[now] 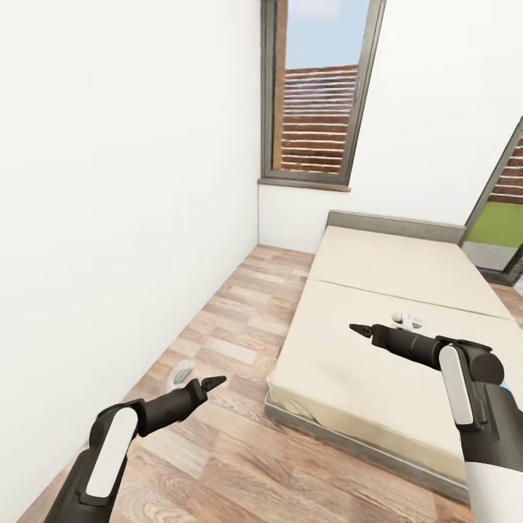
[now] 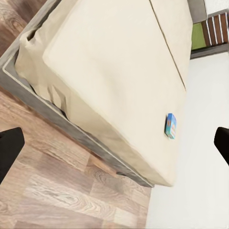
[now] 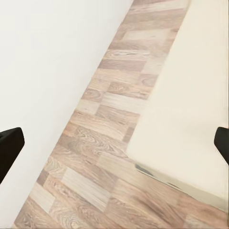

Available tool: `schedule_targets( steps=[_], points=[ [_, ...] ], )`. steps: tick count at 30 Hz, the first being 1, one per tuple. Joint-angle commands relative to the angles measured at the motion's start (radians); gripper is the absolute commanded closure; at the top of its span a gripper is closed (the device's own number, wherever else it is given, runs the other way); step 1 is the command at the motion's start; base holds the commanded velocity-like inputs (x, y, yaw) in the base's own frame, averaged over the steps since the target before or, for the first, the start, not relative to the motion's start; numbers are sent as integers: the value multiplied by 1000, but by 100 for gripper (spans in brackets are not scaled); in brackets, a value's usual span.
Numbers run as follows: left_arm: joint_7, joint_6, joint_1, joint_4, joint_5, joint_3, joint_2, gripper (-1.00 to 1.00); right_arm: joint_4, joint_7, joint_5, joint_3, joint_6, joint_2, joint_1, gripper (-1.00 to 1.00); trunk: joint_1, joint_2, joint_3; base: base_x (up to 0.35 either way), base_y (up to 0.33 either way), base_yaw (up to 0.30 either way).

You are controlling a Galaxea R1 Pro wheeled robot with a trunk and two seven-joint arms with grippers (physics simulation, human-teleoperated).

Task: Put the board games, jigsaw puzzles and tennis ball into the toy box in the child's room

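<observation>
While both arms reach forward low in the head view, the left gripper [image 1: 215, 380] hangs over the wood-plank floor [image 1: 240, 349] and the right gripper [image 1: 359, 330] hangs over the near half of the bed [image 1: 378, 319]. In that view each gripper shows as a single dark point, so the gap cannot be read there; in each wrist view the two fingertips [image 2: 9, 145] [image 3: 9, 145] stand at opposite edges of the picture, jaws wide apart with nothing between them.

Beyond the left gripper, a small pale part of that arm's own wrist shows against the floor near the white wall. Against the beige mattress just past the right gripper shows a pale part of that arm's own wrist. The left wrist view shows a small flat box [image 2: 171, 125] with blue print on the mattress near its edge. Farther back, a tall grey-framed window [image 1: 319, 94] stands in the far wall.
</observation>
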Motion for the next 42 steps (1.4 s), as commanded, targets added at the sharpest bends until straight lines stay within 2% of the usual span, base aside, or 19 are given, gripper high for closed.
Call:
schedule_targets(
  steps=[1,30,42],
  points=[
    [-10,6,-1,1,-9,3,-1,-100,0,8,5,-1,4,0,-1,-100,4,-8,-3,0,0,-185],
    [-11,6,-2,6,-12,2,-3,-100,-2,8,3,-2,4,-1,0,-100,115,-211,-55,0,0,-173],
    [-12,6,-7,11,-13,-1,-4,-100,11,7,1,-9,4,-8,1,-100,161,-295,-86,0,0,-68]
  ],
)
